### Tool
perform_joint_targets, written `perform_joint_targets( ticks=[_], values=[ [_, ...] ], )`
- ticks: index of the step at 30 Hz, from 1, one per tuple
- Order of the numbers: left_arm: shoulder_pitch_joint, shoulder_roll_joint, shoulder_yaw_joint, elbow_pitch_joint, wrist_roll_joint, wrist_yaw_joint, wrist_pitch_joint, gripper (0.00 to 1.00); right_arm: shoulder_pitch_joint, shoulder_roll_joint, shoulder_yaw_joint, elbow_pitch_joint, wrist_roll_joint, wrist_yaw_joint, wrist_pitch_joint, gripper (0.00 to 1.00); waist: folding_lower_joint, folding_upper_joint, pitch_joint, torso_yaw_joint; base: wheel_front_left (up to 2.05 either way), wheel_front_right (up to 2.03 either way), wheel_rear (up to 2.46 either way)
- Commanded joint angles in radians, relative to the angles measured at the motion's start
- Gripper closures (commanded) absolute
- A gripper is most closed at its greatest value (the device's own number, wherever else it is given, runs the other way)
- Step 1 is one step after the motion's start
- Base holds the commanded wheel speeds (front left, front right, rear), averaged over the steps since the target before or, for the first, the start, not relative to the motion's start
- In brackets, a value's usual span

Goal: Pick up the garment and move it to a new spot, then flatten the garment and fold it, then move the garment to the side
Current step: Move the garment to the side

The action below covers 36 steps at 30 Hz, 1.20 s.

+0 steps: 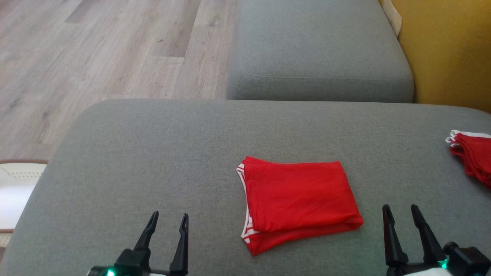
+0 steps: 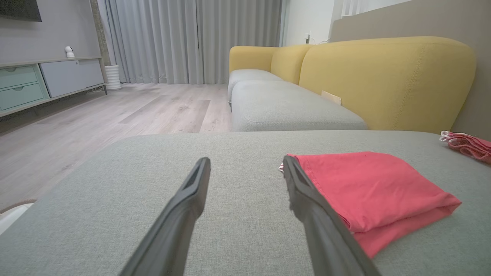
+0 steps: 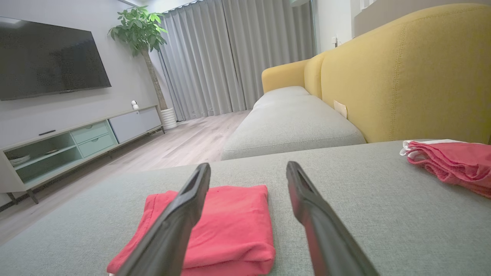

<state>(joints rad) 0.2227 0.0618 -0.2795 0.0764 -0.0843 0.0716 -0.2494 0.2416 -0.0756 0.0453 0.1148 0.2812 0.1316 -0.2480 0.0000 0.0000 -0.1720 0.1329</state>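
Folded red garment (image 1: 299, 201) mid grey cushion (image 1: 153, 153); L gripper (image 1: 167, 221) & R gripper (image 1: 401, 212) both wide, empty.
Next, prob.: pinch all layers at right edge w/ R, slide sideways w/o unfolding.

1. The second red garment (image 1: 473, 155) runs off the head view's right edge.
2. In the right wrist view, a gripper finger (image 3: 172, 226) covers part of the folded garment (image 3: 234, 222).
3. The white object (image 2: 69, 51) on the cabinet (image 2: 71, 74) looks like a small security camera.
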Motion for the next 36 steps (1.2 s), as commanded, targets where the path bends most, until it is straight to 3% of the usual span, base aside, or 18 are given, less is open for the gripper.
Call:
perform_joint_targets(
  ticks=[1, 12, 19, 26, 36],
  values=[
    [-0.046, -0.012, 0.035, -0.034, 0.009, 0.003, -0.012, 0.0, -0.026, -0.007, 0.018, -0.026, -0.01, -0.001, -0.014, 0.0, 0.0, 0.0, 0.004, 0.0, 0.0, 0.0, 0.0],
    [-0.059, -0.012, 0.025, -0.053, -0.013, 0.011, -0.012, 0.0, -0.059, -0.032, 0.019, 0.005, -0.019, -0.001, -0.014, 0.0, 0.0, 0.0, 0.056, 0.005, 0.0, 0.0, 0.0],
    [-0.088, -0.012, -0.011, -0.074, -0.041, 0.014, -0.012, 0.0, -0.211, -0.116, 0.034, 0.11, -0.006, -0.001, -0.014, 0.0, 0.0, 0.0, 0.133, 0.013, 0.0, 0.0, 0.0],
    [-0.128, -0.012, -0.05, -0.086, -0.062, 0.017, -0.012, 0.0, -0.381, -0.227, 0.17, 0.347, 0.121, -0.001, 0.041, 0.0, 0.0, 0.0, 0.191, 0.042, 0.0, 0.0, 0.0],
    [-0.182, -0.012, -0.078, -0.095, -0.075, 0.028, -0.012, 0.0, -0.545, -0.299, 0.331, 0.532, 0.344, -0.001, 0.131, 0.0, 0.0, 0.0, 0.273, 0.081, 0.0, 0.0, 0.0]
  ],
)
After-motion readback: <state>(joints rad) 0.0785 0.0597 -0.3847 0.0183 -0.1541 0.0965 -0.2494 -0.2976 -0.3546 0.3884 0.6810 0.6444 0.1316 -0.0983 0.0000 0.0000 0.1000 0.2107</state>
